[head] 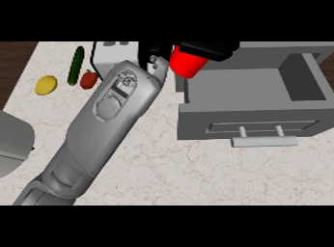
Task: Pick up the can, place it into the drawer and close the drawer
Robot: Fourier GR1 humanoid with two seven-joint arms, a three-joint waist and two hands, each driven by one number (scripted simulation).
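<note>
Left robot hand (pixel 198 49) curled round the red can (pixel 186 63), held above the desk (pixel 198 169) at the open drawer's (pixel 259 91) left rear corner; right robot hand not visible. Suggest: carry it right until fully over the drawer cavity, clear the left wall, lower before letting go; can's long axis looks tilted off upright, free end pointing down-left.

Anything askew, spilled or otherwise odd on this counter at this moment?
Nothing stands out. The red can is held in the hand at the open drawer's back-left corner, not yet inside. The lemon, cucumber and red pepper lie together, undisturbed, at the counter's far left. No spill shows.
</note>
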